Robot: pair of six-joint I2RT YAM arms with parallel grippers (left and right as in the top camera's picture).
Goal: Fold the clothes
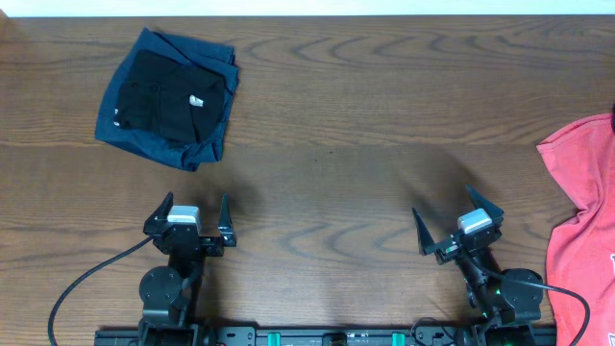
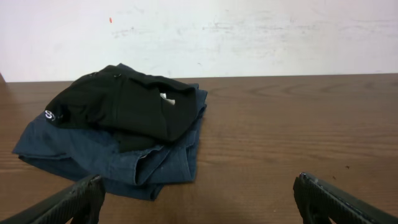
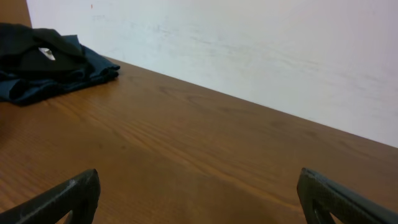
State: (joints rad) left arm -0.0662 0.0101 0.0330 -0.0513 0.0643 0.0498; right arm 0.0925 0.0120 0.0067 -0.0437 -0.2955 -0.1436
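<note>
The worktop (image 1: 365, 115) is running wide and brown with a strong wood grain. A plain white wall (image 2: 249, 31) is standing along its far edge, showing a few faint scuffs and one small orange speck.

The left fingers (image 2: 71, 202) are standing spread wide with nothing between them, hovering well above bare wood. The right fingers (image 3: 68, 196) are standing just as wide and are also holding nothing.

Beyond the left fingers and a little to their left, well apart from them, a folded navy garment (image 2: 81, 155) is lying flat. A folded black garment (image 2: 124, 102) is sitting on top of it, with a small white tag (image 1: 196, 100) showing. From the right wrist view that same pile is sitting far off to the left of the right fingers, near the wall.

A red T-shirt (image 1: 581, 231) is lying out to the right of the right fingers, apart from them. The edge of the overhead view is cutting most of it off, so its full shape is not showing. A small white mark on the black garment's left edge is too small to read, and what it is I cannot tell. A black cable (image 1: 86, 279) is looping out to the left of the left arm.
</note>
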